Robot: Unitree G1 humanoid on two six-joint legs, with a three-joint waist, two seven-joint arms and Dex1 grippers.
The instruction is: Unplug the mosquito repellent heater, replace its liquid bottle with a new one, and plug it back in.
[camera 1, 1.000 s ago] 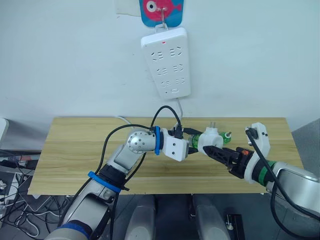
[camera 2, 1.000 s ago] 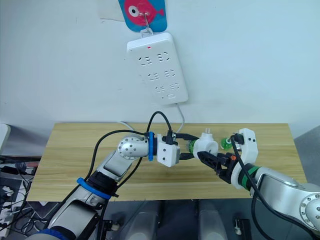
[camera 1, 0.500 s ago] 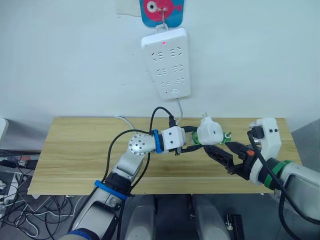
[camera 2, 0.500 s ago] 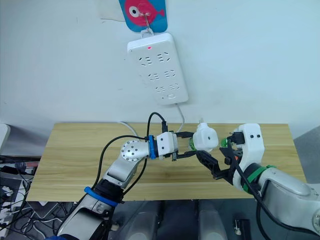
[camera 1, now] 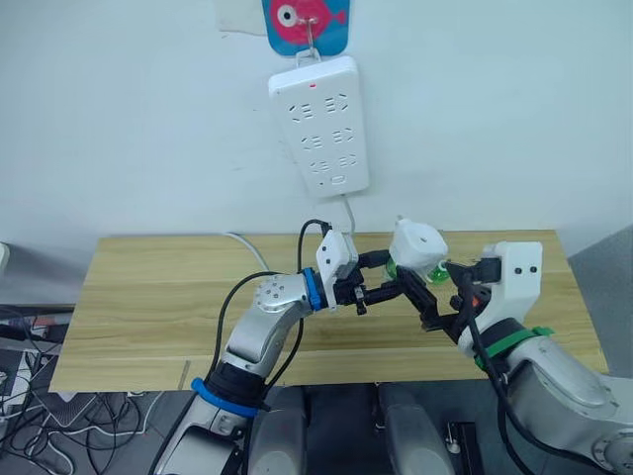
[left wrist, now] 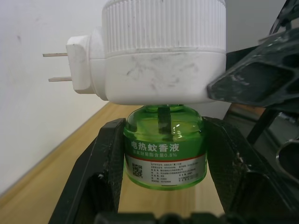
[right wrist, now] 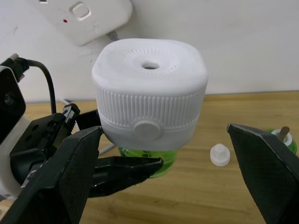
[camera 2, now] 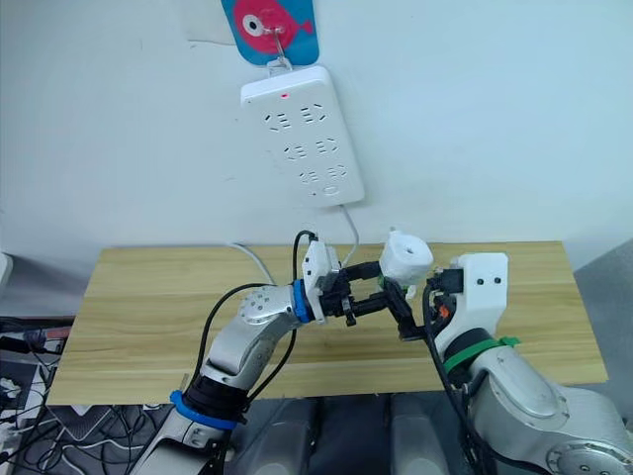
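Holding the heater (camera 1: pixel 416 245) up above the counter (camera 1: pixel 148 297), we have it unplugged and well below the power strip (camera 1: pixel 318 125) on the wall. Our left hand (left wrist: pixel 163 154) pinches the green bottle (left wrist: pixel 164 148) under the heater, one finger on each side. Our right hand (right wrist: pixel 163 163) is spread wide around the heater and does not touch it.

We think the heater is light, hard plastic with a smooth, slippery top. The ribbed band around its middle looks like the best place to grab. The bottle seems small and smooth, so it could slip or turn if we squeeze too softly. The two prongs (left wrist: pixel 58 66) stick out the side, and we should keep our fingers off them. Another bottle (right wrist: pixel 281 138) and a small white cap (right wrist: pixel 218 155) sit on the counter.
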